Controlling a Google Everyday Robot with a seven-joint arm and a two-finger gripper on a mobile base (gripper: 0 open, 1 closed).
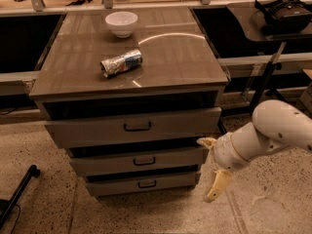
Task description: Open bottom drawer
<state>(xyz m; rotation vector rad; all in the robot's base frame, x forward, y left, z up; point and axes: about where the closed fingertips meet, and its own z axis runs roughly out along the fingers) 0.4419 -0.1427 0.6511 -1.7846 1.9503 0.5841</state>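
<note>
Cabinet [180, 62] centre frame; bottom drawer [112, 187] is the lowest front, just above the floor, looks shut. Gripper [204, 170] sits just off the cabinet's right edge, low down, fingers spread, holding nothing. Drawer is a rigid box and probably slides light; the only grip point is the small dark bar handle [146, 184] mid-front.

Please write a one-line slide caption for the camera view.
Open claw beside the cabinet, near the bottom drawer, its handle untouched.

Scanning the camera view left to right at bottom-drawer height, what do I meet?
Black stand leg → bottom drawer → gripper, open, just right of the drawer's right end → white arm.
</note>
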